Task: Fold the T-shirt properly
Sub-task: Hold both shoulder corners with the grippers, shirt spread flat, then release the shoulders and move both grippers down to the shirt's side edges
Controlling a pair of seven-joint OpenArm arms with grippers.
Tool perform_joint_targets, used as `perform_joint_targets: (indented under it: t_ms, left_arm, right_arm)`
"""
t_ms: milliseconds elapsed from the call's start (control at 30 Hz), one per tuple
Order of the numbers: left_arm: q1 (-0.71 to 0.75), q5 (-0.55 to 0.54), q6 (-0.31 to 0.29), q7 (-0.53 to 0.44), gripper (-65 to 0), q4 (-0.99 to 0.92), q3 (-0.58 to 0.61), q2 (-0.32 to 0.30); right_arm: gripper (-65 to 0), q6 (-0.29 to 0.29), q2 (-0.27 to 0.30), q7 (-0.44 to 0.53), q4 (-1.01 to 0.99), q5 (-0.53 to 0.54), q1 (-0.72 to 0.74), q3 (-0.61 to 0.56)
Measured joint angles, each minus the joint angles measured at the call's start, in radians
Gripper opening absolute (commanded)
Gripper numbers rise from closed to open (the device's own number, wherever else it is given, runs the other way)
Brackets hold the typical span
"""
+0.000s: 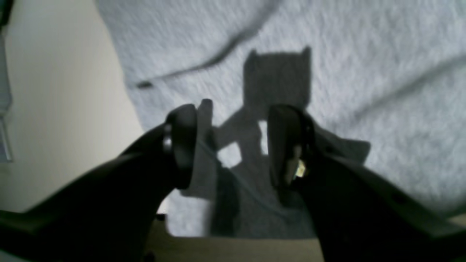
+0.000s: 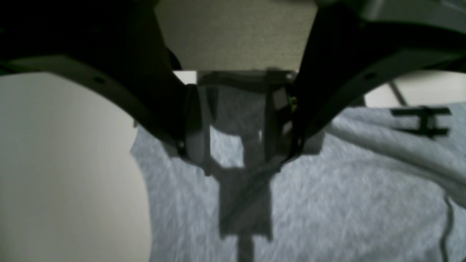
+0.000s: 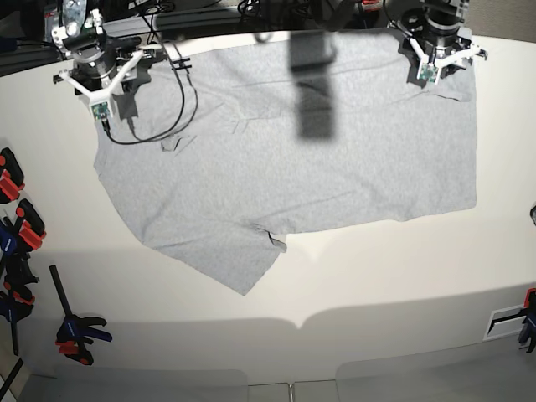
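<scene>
The T-shirt (image 3: 293, 159) is light heather-grey with short sleeves, spread nearly flat on the table with its plain side up and soft creases running across the cloth. One sleeve (image 3: 239, 264) splays out at the near edge, far from both grippers. The far corners lie directly beneath the left gripper (image 3: 433, 63) and the right gripper (image 3: 105, 88). In both wrist views the grey fabric fills the space between and below the parted fingers.

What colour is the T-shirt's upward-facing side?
Plain light heather grey, no print showing on the T-shirt; clearest in the base view.
</scene>
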Motion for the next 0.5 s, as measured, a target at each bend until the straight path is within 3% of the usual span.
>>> perform_joint_targets:
  t_ms: [167, 333, 500]
  left_arm:
    - [-0.008, 0.085, -0.001, -0.003, -36.2, 0.074, 0.000, 0.000]
    - [-0.146, 0.134, -0.005, -0.032, -36.2, 0.114, 0.000, 0.001]
    - [-0.267, 0.134, -0.003, 0.095, -36.2, 0.125, 0.001, 0.001]
  right_arm:
    - [-38.3, 0.000, 0.000, 0.006, 0.015, 0.000, 0.005, 0.000]
    - [-38.3, 0.000, 0.000, 0.114, 0.018, 0.000, 0.038, 0.000]
    - [-38.3, 0.000, 0.000, 0.091, 0.020, 0.000, 0.093, 0.000]
